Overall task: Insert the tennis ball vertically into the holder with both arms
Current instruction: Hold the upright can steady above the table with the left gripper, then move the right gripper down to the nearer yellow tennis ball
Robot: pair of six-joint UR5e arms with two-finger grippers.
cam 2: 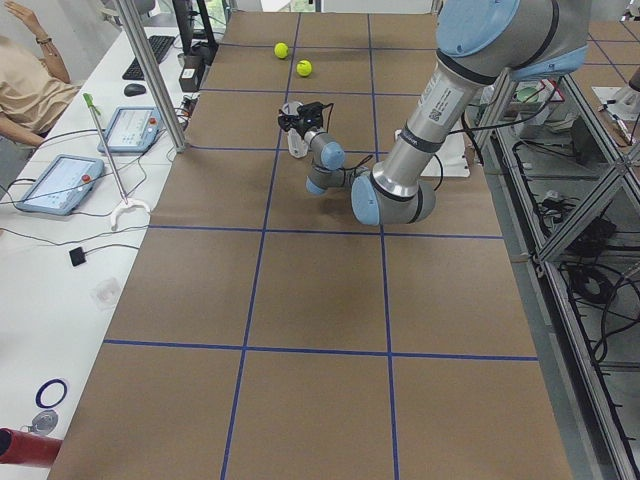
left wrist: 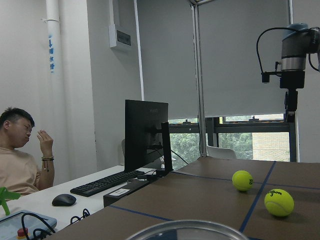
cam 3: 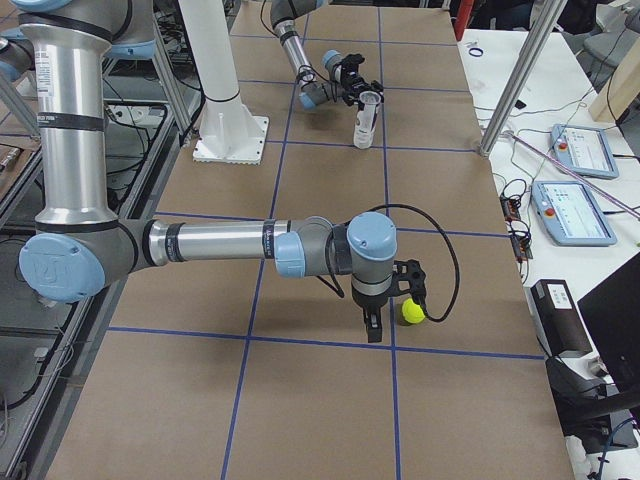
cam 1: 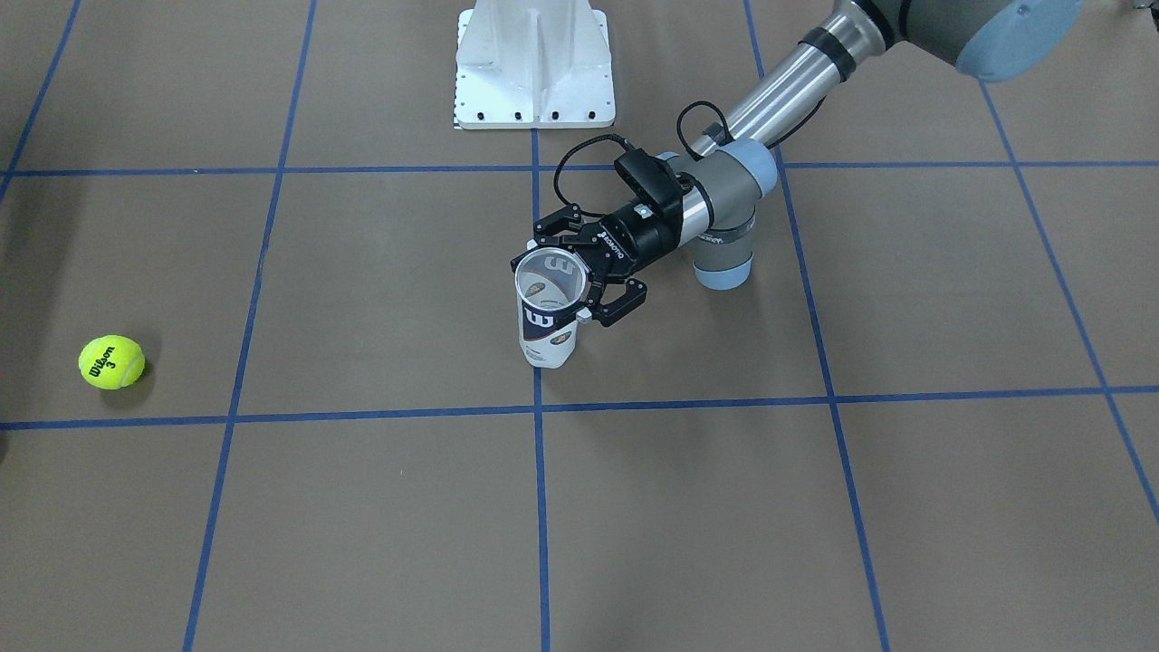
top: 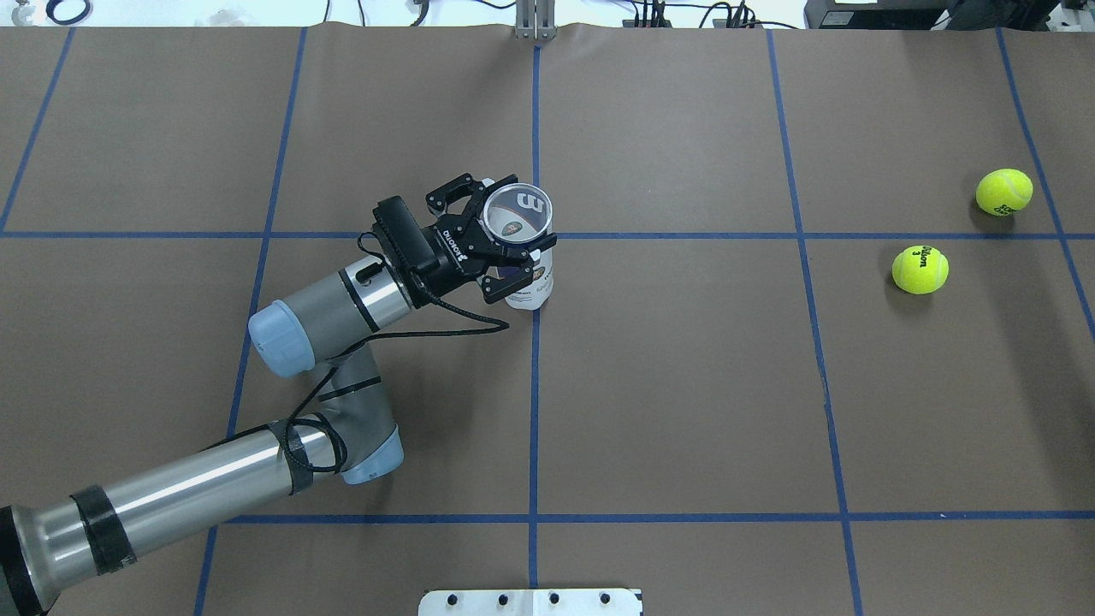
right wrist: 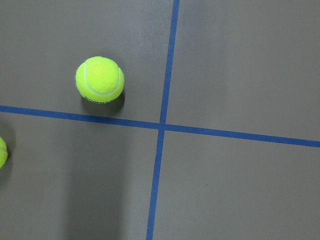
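The holder (cam 1: 548, 319), a clear can with a white and navy label, stands upright with its mouth up on the middle of the table. My left gripper (cam 1: 554, 282) is closing around its upper part from the side; it also shows from overhead (top: 513, 224). The can's rim (left wrist: 185, 231) shows at the bottom of the left wrist view. The tennis ball (top: 920, 269) with the "3" print lies far to the right. My right gripper (cam 3: 372, 325) points down, high above the table near that ball (cam 3: 412, 311). I cannot tell whether it is open or shut.
A second tennis ball (top: 1004, 192) lies beyond the first; both show in the right wrist view (right wrist: 99, 80). The white pedestal base (cam 1: 534, 63) stands at the robot's side. An operator (left wrist: 20, 150) sits at a side desk with a monitor (left wrist: 146, 135) and tablets.
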